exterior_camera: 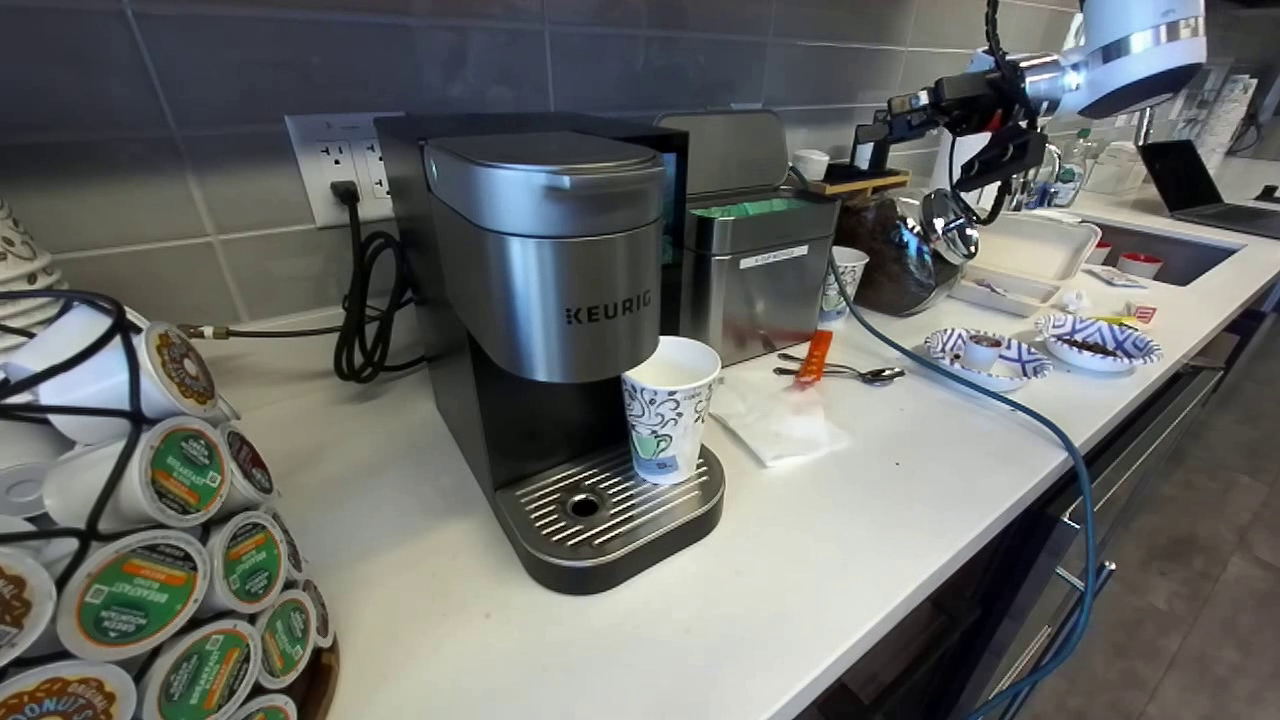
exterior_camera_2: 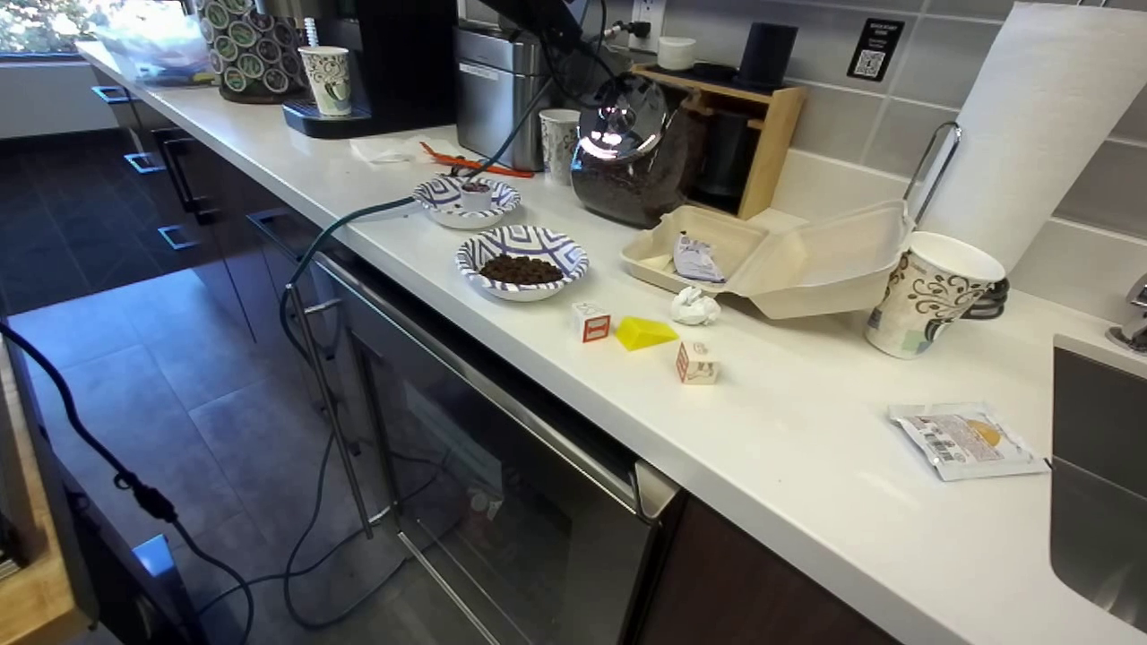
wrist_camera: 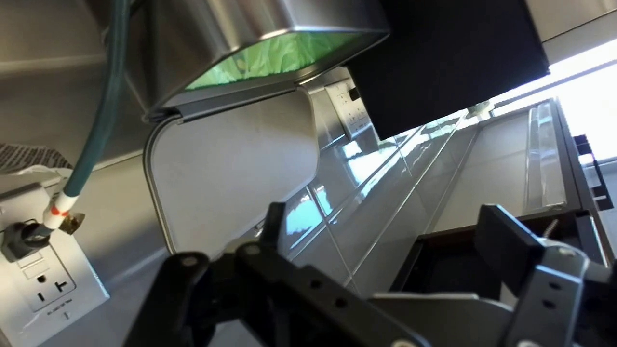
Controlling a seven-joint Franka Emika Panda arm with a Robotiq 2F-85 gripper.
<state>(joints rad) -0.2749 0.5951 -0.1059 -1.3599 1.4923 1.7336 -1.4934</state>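
- Black two-fingered gripper [wrist_camera: 393,231]: fingers [wrist_camera: 506,246] spread well apart, nothing seen gripped between them.
- Nearest thing: rounded clear-glass jar [exterior_camera: 885,262] with dark contents and a shiny domed metal lid [exterior_camera_2: 632,116] over its slanted mouth. Jar stands on the white counter [exterior_camera: 900,520], towards the wall side.
- Main relation: jar lies below the gripper. Fingers point along the counter towards the brushed-steel rectangular bin [exterior_camera: 765,290], not down at the jar; the jar is out of the wrist view, so I judge it to be off their pointing line.
- Jar is squat, no clear long axis; its lid faces the sink side at a slant. Only one arm at the counter.
- Bin: flat grey hinged lid [wrist_camera: 231,168] raised, pale-green plastic liner [wrist_camera: 279,55] inside. A patterned white paper cup [exterior_camera_2: 558,139] stands between bin and jar.
- Beside the jar, against the wall: wooden open-fronted stand [exterior_camera_2: 775,148].
- Towards the counter's front edge: blue-and-white paper bowl [exterior_camera_2: 556,244] of dark grains; a like-patterned paper bowl [exterior_camera_2: 439,195] with a small white pod in it.
- Teal cable [wrist_camera: 107,103] runs to the wall outlet [wrist_camera: 46,284].
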